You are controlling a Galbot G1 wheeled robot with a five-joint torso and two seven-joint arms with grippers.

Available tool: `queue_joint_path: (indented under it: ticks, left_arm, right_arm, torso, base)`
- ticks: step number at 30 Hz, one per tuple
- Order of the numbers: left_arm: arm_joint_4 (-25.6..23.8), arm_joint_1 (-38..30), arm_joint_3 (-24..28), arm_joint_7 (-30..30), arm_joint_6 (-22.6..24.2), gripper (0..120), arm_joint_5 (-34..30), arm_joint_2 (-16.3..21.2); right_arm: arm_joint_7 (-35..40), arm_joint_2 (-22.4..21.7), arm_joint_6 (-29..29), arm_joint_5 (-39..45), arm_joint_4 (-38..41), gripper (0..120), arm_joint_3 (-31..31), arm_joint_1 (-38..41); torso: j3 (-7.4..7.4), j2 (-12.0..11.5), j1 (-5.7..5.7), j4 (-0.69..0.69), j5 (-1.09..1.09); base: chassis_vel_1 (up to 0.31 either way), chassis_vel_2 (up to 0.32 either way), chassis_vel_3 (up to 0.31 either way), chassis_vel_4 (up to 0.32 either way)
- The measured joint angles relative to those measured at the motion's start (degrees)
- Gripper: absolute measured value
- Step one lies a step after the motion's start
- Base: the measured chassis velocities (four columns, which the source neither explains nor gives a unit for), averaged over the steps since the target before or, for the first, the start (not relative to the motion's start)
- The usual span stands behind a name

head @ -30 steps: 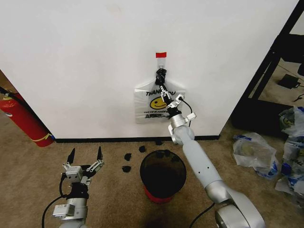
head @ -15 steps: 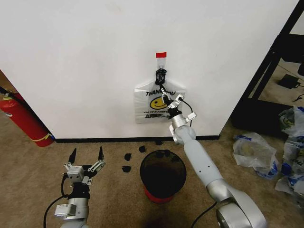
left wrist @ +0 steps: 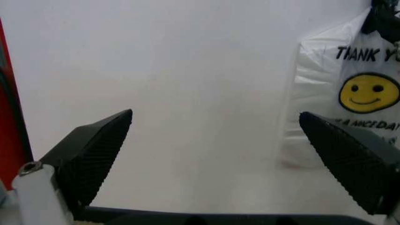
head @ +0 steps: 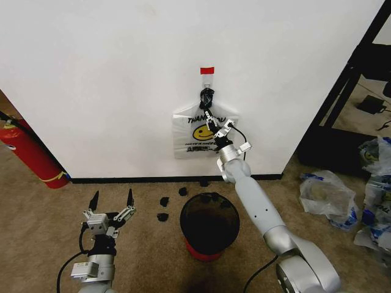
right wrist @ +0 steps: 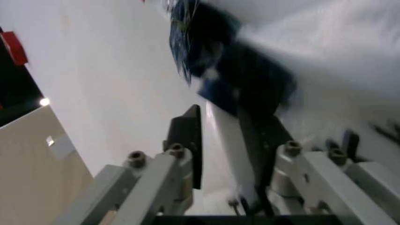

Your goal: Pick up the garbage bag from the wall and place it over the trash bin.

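Note:
The garbage bag [head: 189,139], white with black print and a yellow smiley, hangs on the wall [head: 104,79] from a hook under a red tape strip [head: 207,71]. A dark knot tops it. My right gripper [head: 210,118] reaches up to the bag's top just under the knot. In the right wrist view its jaws [right wrist: 228,140] stand close together with a gap between them. The trash bin [head: 186,227], black on a red base, stands on the carpet below. Low at the left, my left gripper [head: 111,199] points at the wall, open and holding nothing [left wrist: 218,140].
A red fire extinguisher [head: 27,152] leans at the far left. Black scraps [head: 165,201] lie on the carpet by the baseboard. Lumpy clear bags [head: 324,192] sit at the right beside a black shelf frame [head: 354,91].
My right gripper has crept slightly left along the bag's top. The left arm has sunk a little and now holds still.

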Motion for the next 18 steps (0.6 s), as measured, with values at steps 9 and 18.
queue_joint_path:
  ticks: [9, 18]
  left_arm:
    - [0.3, -0.2, 0.7, 0.0, -0.1, 100, 0.2, -0.2]
    - [0.3, -0.1, 0.6, 0.0, -0.3, 100, 0.3, -0.2]
  right_arm:
    - [-0.6, -0.3, -0.2, -0.4, -0.6, 55, 0.9, -0.3]
    - [-0.6, 0.3, 0.0, -1.2, -2.1, 60, 1.3, 0.7]
  torso:
    - [0.00, 0.0, 0.00, 0.00, 0.00]
    - [-0.01, 0.0, -0.01, -0.06, -0.01]
  base:
    - [0.000, 0.000, 0.000, 0.000]
    - [0.000, 0.000, 0.000, 0.000]
